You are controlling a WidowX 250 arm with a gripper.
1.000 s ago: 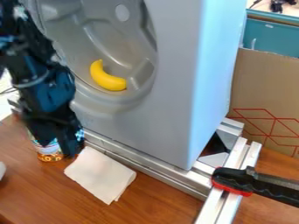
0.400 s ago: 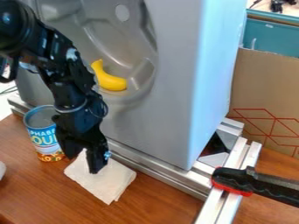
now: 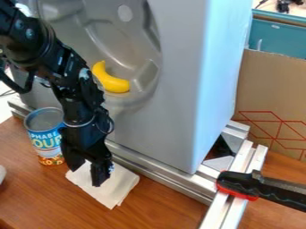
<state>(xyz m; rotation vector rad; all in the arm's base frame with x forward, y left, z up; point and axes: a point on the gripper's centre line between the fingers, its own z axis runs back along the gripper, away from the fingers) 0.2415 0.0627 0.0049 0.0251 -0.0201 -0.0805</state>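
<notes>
Over the upper left part of a folded white cloth (image 3: 117, 187) hangs the open gripper (image 3: 87, 171), its fingers spread with cloth visible between them. Whether it touches the cloth, I cannot tell. A soup can (image 3: 44, 139) with a blue label stands upright on the table, just left of the gripper. Higher up, a yellow banana (image 3: 112, 83) lies in the molded hollow of a large grey unit, to the right of the arm.
The grey unit (image 3: 173, 112) rises behind the cloth, with a metal rail (image 3: 161, 175) along its base. A black and red clamp (image 3: 239, 185) sits on the rails at the right. A cardboard box (image 3: 272, 98) stands behind. A white object (image 3: 2, 173) shows at the left edge.
The gripper has moved right and down, from in front of the can to above the cloth. The can is now largely uncovered. Cloth, can and banana have stayed in place.
</notes>
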